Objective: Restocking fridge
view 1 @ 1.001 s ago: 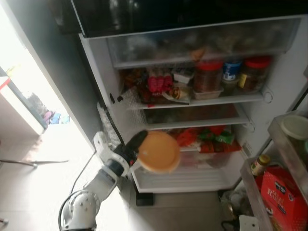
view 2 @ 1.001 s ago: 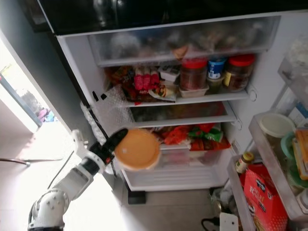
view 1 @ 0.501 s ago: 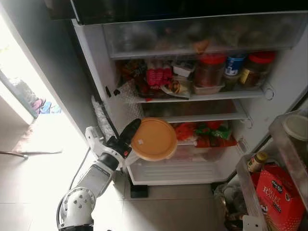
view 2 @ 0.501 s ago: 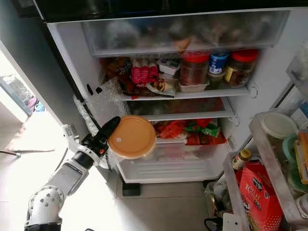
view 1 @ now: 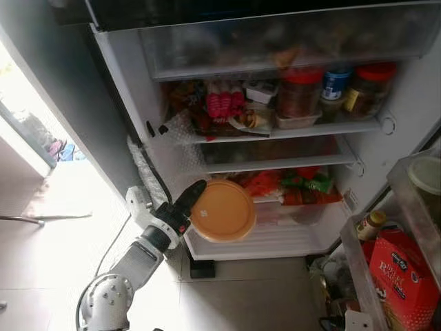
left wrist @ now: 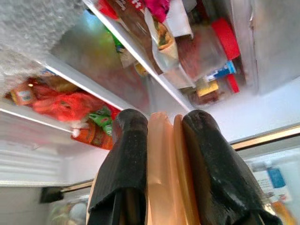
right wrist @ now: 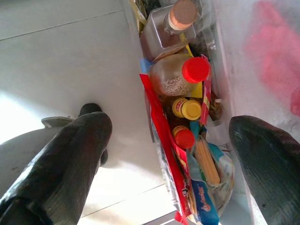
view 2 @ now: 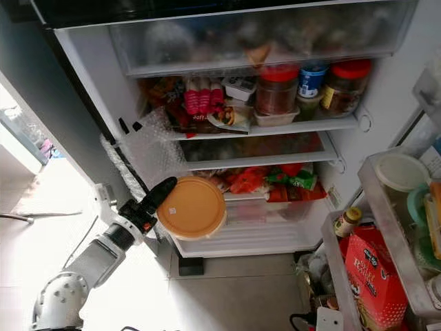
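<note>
My left gripper (view 1: pixel 194 201) is shut on the edge of a round container with an orange lid (view 1: pixel 223 211), held up in front of the open fridge (view 1: pixel 131 96), level with its lower drawer (view 1: pixel 275 238). In the left wrist view both black fingers (left wrist: pixel 126 164) clamp the orange lid (left wrist: pixel 161 173) edge-on, facing the shelves. The right wrist view shows my right gripper (right wrist: pixel 171 154) open with nothing between its fingers, above bottles and jars in the door rack.
Red-lidded jars (view 1: pixel 298 100) and packets (view 1: pixel 222 107) crowd the upper shelf. Red and green packets (view 1: pixel 293 186) lie on the lower one. The open door rack (view 1: pixel 358 276) at right holds a red carton (view 1: pixel 403 276) and a small bottle (view 1: pixel 371 225). Tiled floor (view 1: pixel 241 303) lies below.
The camera has shifted a little. My left gripper with the orange-lidded container has dropped slightly, now level with the lower drawer.
</note>
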{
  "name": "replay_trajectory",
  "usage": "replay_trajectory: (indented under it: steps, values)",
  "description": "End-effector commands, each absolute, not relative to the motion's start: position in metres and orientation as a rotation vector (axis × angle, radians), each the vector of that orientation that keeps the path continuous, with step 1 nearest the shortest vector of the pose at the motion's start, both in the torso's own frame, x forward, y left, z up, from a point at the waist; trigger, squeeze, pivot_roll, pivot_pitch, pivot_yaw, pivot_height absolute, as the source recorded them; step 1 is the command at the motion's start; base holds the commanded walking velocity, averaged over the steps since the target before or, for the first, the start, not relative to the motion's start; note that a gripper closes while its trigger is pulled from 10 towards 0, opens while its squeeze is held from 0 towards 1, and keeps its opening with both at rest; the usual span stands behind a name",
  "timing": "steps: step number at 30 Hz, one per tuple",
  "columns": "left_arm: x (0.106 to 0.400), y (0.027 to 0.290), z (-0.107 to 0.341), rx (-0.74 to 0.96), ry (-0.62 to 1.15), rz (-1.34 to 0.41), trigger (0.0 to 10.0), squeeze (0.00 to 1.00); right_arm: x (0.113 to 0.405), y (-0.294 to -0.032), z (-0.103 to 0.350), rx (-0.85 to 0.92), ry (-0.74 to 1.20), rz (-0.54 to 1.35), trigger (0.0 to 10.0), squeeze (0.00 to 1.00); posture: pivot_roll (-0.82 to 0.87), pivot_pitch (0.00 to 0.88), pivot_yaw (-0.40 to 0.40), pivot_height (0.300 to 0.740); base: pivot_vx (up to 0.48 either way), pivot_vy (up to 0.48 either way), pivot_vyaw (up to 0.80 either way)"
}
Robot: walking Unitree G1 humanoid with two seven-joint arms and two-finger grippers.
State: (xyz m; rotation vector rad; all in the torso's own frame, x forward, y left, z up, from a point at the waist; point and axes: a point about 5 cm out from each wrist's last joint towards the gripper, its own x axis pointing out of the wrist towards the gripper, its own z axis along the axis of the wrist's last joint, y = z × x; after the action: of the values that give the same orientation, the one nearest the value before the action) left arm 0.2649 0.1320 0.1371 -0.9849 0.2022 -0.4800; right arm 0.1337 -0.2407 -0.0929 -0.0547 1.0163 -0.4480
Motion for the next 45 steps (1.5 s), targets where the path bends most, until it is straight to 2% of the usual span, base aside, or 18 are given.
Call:
replay_trajectory:
  steps: [1, 6, 14, 26, 40, 41, 45]
  values:
    - [0.261, 0.134, 0.142, -0.949, 0.202, -0.514, 10.0, 0.0, 0.128, -0.238, -0.096, -0.037, 1.032, -0.457, 10.0, 0.0, 0.01, 0.124, 0.097, 0.74, 0.0, 0.0, 0.0]
    - [0.262, 0.146, 0.138, -0.923, 0.211, -0.495, 10.0, 0.0, 0.126, -0.239, -0.096, -0.03, 1.037, -0.473, 10.0, 0.0, 0.01, 0.119, 0.097, 0.74, 0.0, 0.0, 0.0]
    - [0.262, 0.14, 0.137, -0.952, 0.191, -0.483, 10.0, 0.0, 0.125, -0.241, -0.096, -0.042, 1.039, -0.459, 10.0, 0.0, 0.01, 0.104, 0.083, 0.74, 0.0, 0.0, 0.0]
    - [0.259, 0.135, 0.132, -0.961, 0.195, -0.49, 10.0, 0.0, 0.12, -0.238, -0.098, -0.046, 1.053, -0.437, 10.0, 0.0, 0.02, 0.0, 0.089, 0.74, 0.0, 0.0, 0.0]
    - [0.259, 0.133, 0.135, -0.968, 0.19, -0.485, 10.0, 0.0, 0.118, -0.237, -0.099, -0.054, 1.058, -0.419, 10.0, 0.0, 0.02, 0.0, 0.095, 0.74, 0.0, 0.0, 0.0]
    - [0.255, 0.134, 0.144, -0.963, 0.166, -0.486, 10.0, 0.0, 0.119, -0.24, -0.098, -0.047, 1.046, -0.452, 10.0, 0.0, 0.04, 0.07, 0.079, 0.74, 0.0, 0.0, 0.0]
    - [0.256, 0.14, 0.151, -0.981, 0.129, -0.485, 10.0, 0.0, 0.119, -0.243, -0.097, -0.049, 1.055, -0.494, 10.0, 0.0, 0.05, 0.064, 0.108, 0.74, 0.0, 0.0, 0.0]
